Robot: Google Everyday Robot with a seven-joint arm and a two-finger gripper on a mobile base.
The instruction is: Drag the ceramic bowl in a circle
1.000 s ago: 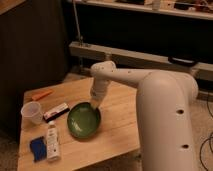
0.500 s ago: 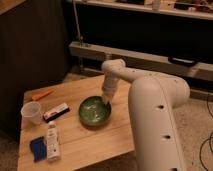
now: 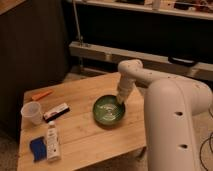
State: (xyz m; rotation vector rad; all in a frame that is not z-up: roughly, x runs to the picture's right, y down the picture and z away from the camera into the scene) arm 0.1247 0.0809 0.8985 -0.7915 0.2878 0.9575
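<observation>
The ceramic bowl (image 3: pixel 108 110) is a round, shallow, glossy dark-green bowl with a faint pale pattern inside. It sits on the wooden table (image 3: pixel 85 142), right of centre. My gripper (image 3: pixel 120 98) comes down from the white arm (image 3: pixel 172 115) and reaches onto the bowl's far right rim. The arm covers the table's right side.
A translucent plastic cup (image 3: pixel 31 113) stands at the table's left. Near it lie an orange item (image 3: pixel 41 94), a black-and-white bar (image 3: pixel 56 112), a white bottle (image 3: pixel 52 143) and a blue item (image 3: pixel 37 148). A metal rail (image 3: pixel 120 56) runs behind the table.
The bowl has moved to the right and a little toward the back with the gripper on its rim. The arm has swung right with it.
</observation>
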